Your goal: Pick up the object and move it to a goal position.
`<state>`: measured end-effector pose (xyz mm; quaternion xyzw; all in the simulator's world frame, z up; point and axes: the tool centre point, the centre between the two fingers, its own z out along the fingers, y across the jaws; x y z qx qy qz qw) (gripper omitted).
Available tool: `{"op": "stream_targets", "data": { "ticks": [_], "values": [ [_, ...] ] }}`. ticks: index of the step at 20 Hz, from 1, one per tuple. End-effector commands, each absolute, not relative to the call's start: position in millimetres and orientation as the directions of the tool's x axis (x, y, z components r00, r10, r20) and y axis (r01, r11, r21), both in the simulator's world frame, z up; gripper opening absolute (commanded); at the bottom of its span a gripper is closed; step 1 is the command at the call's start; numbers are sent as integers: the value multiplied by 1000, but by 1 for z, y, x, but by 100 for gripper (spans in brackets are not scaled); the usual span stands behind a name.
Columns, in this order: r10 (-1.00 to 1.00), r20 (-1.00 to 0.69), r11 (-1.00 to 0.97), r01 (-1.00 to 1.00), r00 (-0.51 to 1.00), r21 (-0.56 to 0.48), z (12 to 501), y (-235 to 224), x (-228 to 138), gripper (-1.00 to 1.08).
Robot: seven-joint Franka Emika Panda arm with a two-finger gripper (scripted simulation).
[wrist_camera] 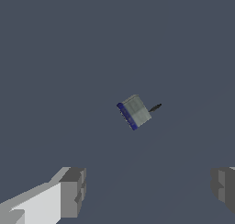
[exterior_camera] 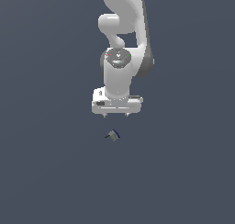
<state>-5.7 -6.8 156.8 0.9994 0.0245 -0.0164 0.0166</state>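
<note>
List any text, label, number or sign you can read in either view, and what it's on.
None readable.
The object shows only a grey face and a dark blue side, no lettering.
The arm's wrist cap carries small red and green marks, too small to read.
The tool is plain white.

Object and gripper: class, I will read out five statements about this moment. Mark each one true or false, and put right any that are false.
1. The gripper is clamped on the object. False: its fingers stand wide apart and hold nothing.
2. The object has a dark blue side. True.
3. The object lies apart from the gripper, touching neither finger. True.
4. Several objects lie on the floor. False: only one small grey block is in view.
5. A thin dark bit sticks out of the object on the side away from the blue one. True, as the wrist view shows.
</note>
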Motion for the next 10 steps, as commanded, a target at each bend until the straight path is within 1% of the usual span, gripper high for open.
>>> {"op": "stream_targets", "data": {
  "ticks": [1,10],
  "values": [
    [30,-33,-999,31,999,31,155,-7,-5,100],
    [-122,-26,-992,-121,992,25,141,-10,3,100]
  ]
}}
